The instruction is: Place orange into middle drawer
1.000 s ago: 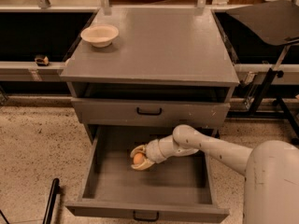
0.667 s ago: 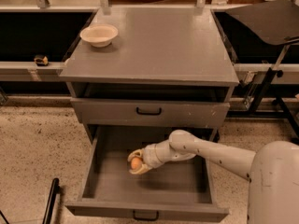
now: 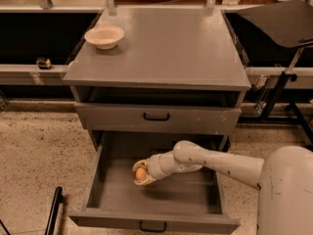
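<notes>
The orange (image 3: 141,173) is a small round fruit held between the fingers of my gripper (image 3: 140,173). The gripper is shut on it, inside the pulled-out grey drawer (image 3: 112,192), left of the drawer's middle and close above its flat floor. I cannot tell whether the orange touches the floor. My pale arm (image 3: 215,160) reaches in from the lower right. The drawer's small black handle (image 3: 151,226) shows at the front edge.
A closed grey drawer front (image 3: 156,117) with a black handle sits above the open drawer. A cream bowl (image 3: 104,36) stands on the cabinet top (image 3: 166,48) at back left. A dark stand (image 3: 281,82) is on the right, a black rod (image 3: 53,212) at lower left.
My gripper with the orange has moved slightly left and toward the front of the drawer, staying low over the floor. The drawer and bowl have not moved.
</notes>
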Controlling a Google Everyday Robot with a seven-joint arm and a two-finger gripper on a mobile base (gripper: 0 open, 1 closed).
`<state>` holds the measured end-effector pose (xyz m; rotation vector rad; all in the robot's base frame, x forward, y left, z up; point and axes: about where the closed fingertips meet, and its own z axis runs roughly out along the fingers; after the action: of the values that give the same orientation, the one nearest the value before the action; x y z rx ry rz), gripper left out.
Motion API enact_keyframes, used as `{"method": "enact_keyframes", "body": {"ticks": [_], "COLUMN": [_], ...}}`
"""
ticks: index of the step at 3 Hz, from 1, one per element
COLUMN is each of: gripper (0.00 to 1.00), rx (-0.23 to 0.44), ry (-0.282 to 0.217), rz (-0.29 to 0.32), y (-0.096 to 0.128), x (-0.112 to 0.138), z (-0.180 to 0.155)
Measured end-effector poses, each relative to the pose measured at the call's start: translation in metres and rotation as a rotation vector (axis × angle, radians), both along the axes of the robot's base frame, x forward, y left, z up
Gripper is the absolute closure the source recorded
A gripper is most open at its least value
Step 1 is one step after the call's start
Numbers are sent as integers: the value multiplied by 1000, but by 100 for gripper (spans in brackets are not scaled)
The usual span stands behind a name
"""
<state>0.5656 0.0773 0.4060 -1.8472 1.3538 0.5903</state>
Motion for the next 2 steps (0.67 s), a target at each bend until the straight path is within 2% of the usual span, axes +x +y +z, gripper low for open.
{"method": "enact_keyframes", "body": {"ticks": [1,2], "gripper": [100,82], "rx": [23,8], "ry": [58,99], "rz": [-2,-15], "y": [-3,-6], "x": [3,5], "z": [-21,-38]}}
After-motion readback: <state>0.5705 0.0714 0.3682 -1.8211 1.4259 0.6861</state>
